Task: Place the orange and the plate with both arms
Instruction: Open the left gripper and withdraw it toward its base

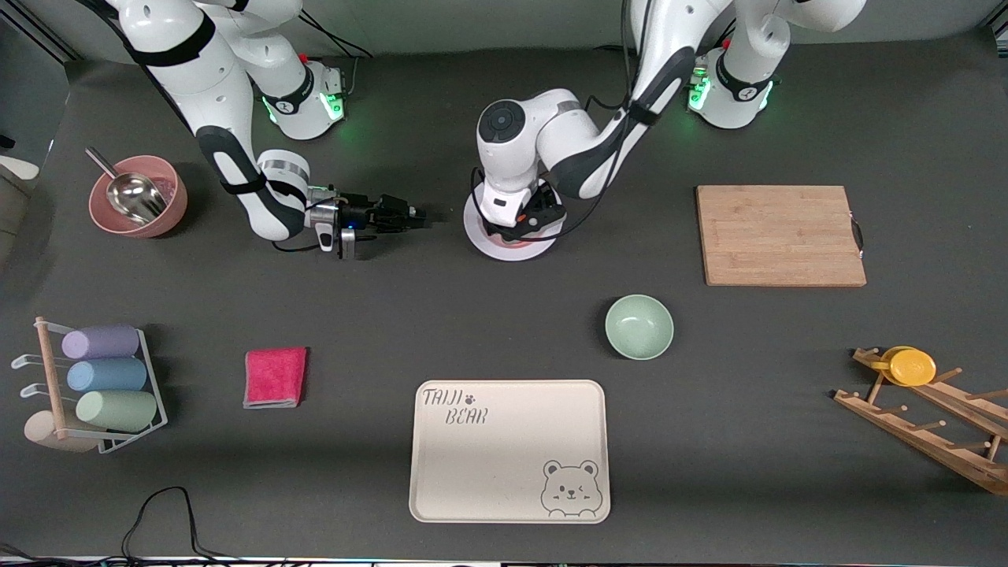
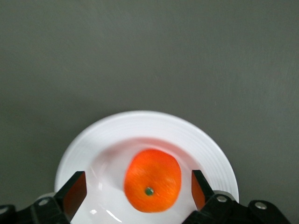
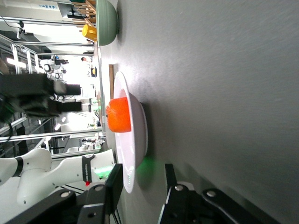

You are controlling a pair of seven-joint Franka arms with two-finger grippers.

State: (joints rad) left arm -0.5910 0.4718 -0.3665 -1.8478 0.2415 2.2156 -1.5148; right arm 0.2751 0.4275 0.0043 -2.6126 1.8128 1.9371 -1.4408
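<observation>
From the front, the plate (image 1: 509, 236) sits on the dark counter (image 1: 394, 315), between the two arm bases and farther from the camera than the green bowl (image 1: 639, 326) and the beige tray (image 1: 510, 450). The left end effector (image 1: 526, 224) hangs right over the plate and hides most of it, so only the white rim shows around it. The right end effector (image 1: 413, 214) lies low and level, just beside the plate on the side toward the right arm's end of the counter.

In the left wrist view, the orange (image 2: 152, 180) rests in the shallow well of the plate (image 2: 154, 128), between the left end effector's (image 2: 139, 187) fingers (image 2: 74, 192), which are spread wide and clear of the fruit on both sides. The orange is bright and dimpled, with a small green stem spot. The plate is glossy white with a broad rim.

In the right wrist view, the right end effector (image 3: 142, 186) has its fingers (image 3: 114, 186) partly apart, still short of the rim of the plate (image 3: 135, 140). The orange (image 3: 119, 114) sits in the plate.
</observation>
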